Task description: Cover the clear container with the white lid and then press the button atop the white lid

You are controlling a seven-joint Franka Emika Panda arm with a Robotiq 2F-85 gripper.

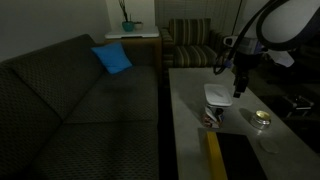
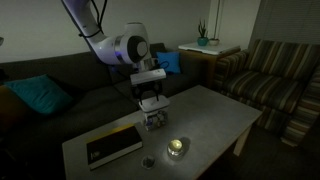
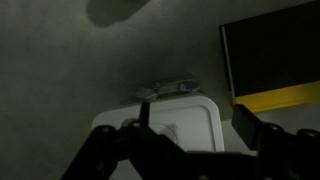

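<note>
two dark fingers (image 3: pixel 255 128) stand wide apart at the lower edge of the wrist view with nothing between them: they are open and grip nothing. just under them lies the white lid (image 3: pixel 172 125), a flat rounded square seen from above. its top is too blurred to make out any detail. a bit of the clear tub (image 3: pixel 170 88) peeks out past the lid's far edge, so the lid sits on top of the tub. whether it is pressed fully home i cannot tell.

in the first exterior view the fingers hang to the right of the lid, with a clear gap between, so they do not touch it. the tub stands on the grey desk (image 2: pixel 220 115), near the long edge that faces the sofa (image 1: pixel 60 95) and about midway along that edge. red and dark colours show through its walls in an exterior view (image 1: pixel 212 116).

a dark book (image 2: pixel 112 146) with a yellow strip along one side lies flat toward one end of the desk, near the tub but apart from it. a small round yellowish shiny thing (image 2: pixel 177 148) sits nearer the opposite long edge, also apart from the tub. a blue cushion (image 1: pixel 112 58) leans at the far end of the sofa, and a striped armchair (image 2: pixel 275 75) stands beyond the other end of the desk.
</note>
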